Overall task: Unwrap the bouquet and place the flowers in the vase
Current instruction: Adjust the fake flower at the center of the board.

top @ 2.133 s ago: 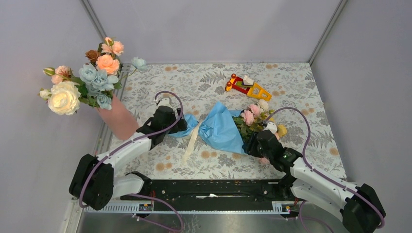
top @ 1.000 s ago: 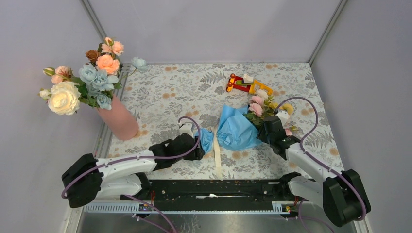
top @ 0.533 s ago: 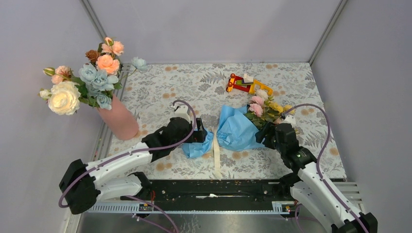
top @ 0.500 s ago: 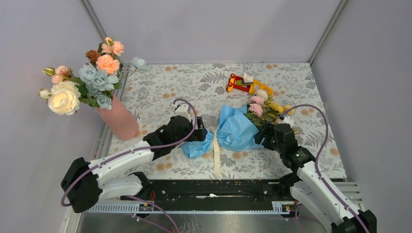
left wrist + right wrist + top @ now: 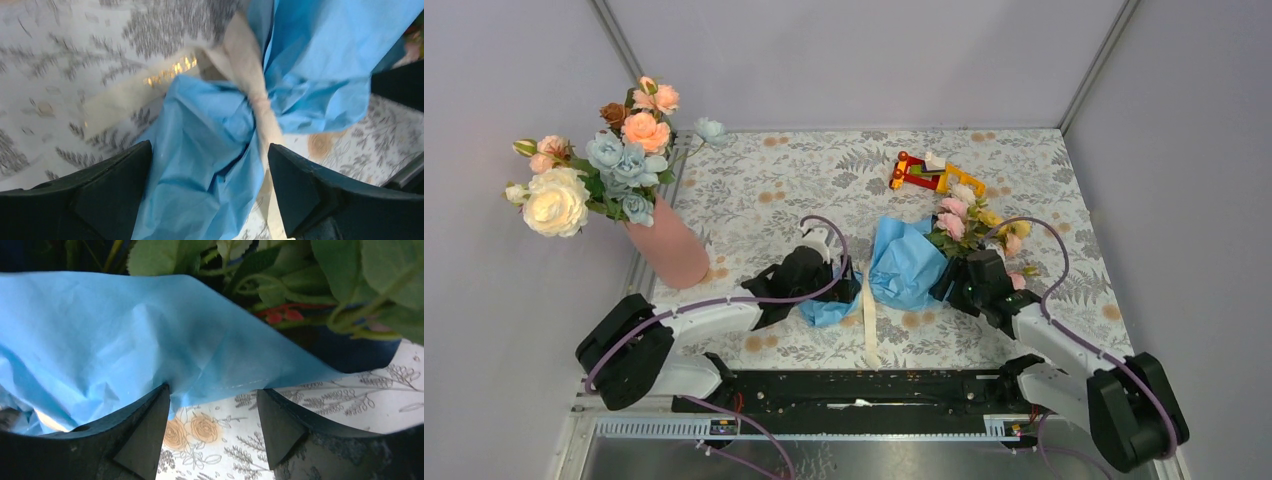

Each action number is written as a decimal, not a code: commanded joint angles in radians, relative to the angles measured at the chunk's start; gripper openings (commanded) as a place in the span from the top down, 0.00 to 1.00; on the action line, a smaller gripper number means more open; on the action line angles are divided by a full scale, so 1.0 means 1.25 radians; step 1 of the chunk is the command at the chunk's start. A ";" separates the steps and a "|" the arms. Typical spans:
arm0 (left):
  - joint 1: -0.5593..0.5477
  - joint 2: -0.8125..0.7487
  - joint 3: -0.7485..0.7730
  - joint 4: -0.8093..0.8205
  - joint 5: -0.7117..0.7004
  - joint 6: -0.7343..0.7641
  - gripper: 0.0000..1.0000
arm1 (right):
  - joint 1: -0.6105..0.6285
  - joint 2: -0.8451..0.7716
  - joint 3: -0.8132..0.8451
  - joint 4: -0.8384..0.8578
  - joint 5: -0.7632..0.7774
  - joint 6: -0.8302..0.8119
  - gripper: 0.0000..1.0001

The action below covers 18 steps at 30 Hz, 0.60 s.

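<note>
Bouquet: the bouquet [image 5: 921,258] lay on its side right of centre on the surface [image 5: 754,190], heads toward the far right, tail toward the near left.
Paper: the blue paper [image 5: 900,272] was crinkled and closed around the stems, pinched at a waist where the ribbon [image 5: 870,328] crossed it. The ribbon's loose end trailed toward the near edge.
Flowers: the flowers [image 5: 965,214], pink, yellow and cream with green leaves, stuck out of the wide end of the paper, none of them in the vase.
Vase: the vase [image 5: 671,253] stood at the far left of the surface, well apart from the bouquet, and held large peach, dusty-blue and cream blooms [image 5: 592,172].
Left tool: the left tool [image 5: 209,150] was low over the narrow tail of the paper. Its fingers were spread wide, with paper and ribbon knot lying loose in the gap, nothing pinched.
Right tool: the right tool [image 5: 212,390] sat at the near right side of the bouquet, below the leaves. Its fingers were apart, an edge of paper hanging between them and brushing one tip, not clamped.
Toy: a red-and-yellow toy [image 5: 930,175] lay just beyond the flower heads.
</note>
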 commanded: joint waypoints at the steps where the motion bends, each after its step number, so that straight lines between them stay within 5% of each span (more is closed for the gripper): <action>1: -0.046 -0.030 -0.057 0.082 0.010 -0.060 0.08 | -0.003 0.084 0.050 0.061 0.032 -0.010 0.30; 18: -0.222 -0.046 -0.056 0.109 -0.017 -0.211 0.09 | -0.041 0.288 0.209 0.113 0.076 -0.124 0.29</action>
